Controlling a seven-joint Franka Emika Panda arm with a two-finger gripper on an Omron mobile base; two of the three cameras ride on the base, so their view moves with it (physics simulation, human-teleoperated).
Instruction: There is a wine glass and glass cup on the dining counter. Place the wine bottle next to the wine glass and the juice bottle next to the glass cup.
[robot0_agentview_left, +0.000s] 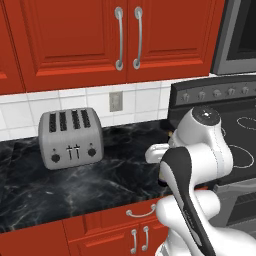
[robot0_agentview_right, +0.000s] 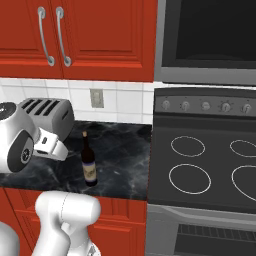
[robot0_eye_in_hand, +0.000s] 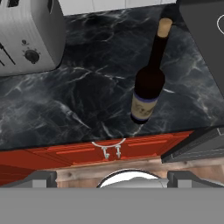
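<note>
Step in hand: approach to the wine bottle, first pick of the task. Bottle stands upright on the black marble desk w/ white tiles behind, near the front edge, between the toaster and the stove, closer to the stove side. Nothing touching it.

Gripper hangs above and in front of the desk edge, well apart from the bottle; fingers spread wide, holding nothing. Tips are barely visible at the bottom of the hand view, so exact alignment w/ the bottle is prob. off to one side but hard to judge.

Next move, as I read it: bring the hand fwd and down, centre the bottle body between the fingers, pinch below the neck, lift straight so it doesn't tip. Then carry to the dining counter.

Containers: bottle is corked, contents can't be seen through the dark glass. Toaster slots look empty.
</note>
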